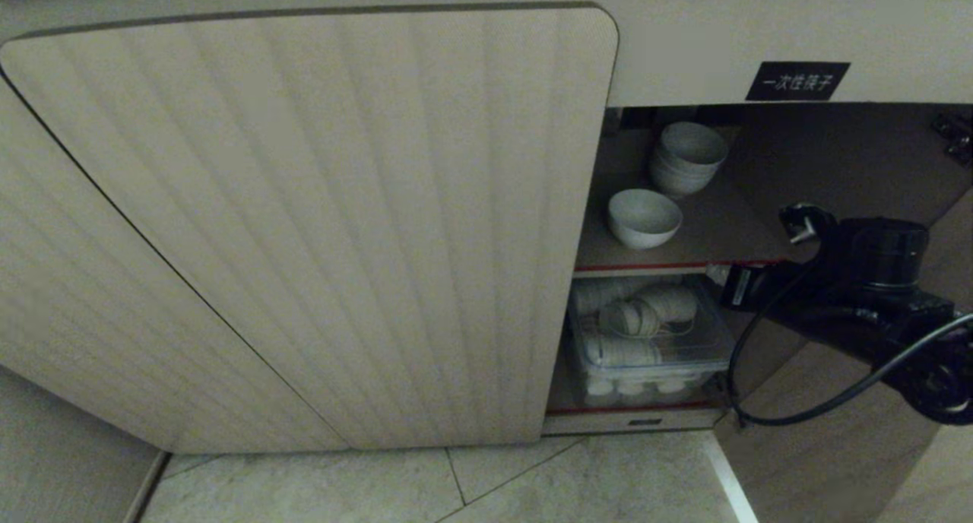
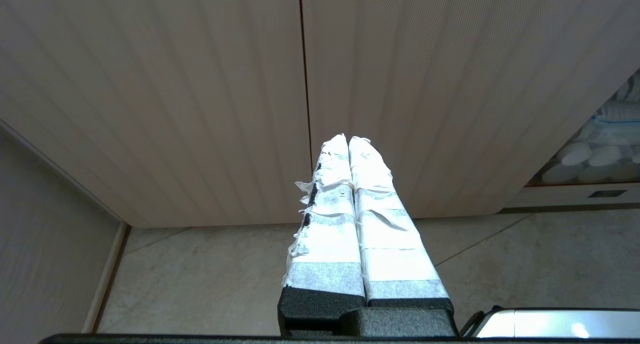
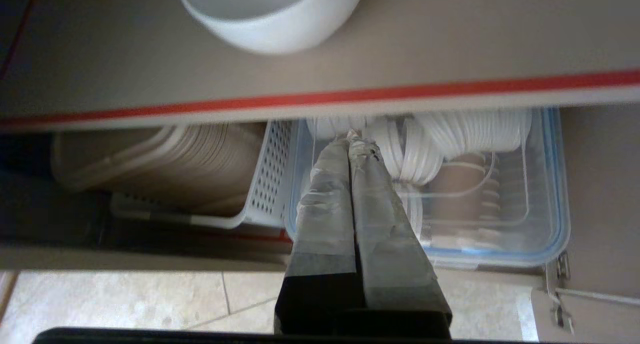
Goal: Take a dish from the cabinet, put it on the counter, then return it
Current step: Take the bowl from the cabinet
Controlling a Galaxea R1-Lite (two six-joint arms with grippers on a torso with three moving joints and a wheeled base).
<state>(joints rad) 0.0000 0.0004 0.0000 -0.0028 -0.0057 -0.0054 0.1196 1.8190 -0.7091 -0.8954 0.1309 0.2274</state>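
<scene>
Fingers pressed together and empty, my right gripper sits just below the cabinet's red-edged shelf, under the bowl, needing to open before grabbing.

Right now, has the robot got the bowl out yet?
Not yet. The cabinet is open, and the lone bowl sits on the shelf in front of the stack. The right pincer is shut and empty, below the shelf edge. Grabbing, setting on the counter and returning all remain.
</scene>
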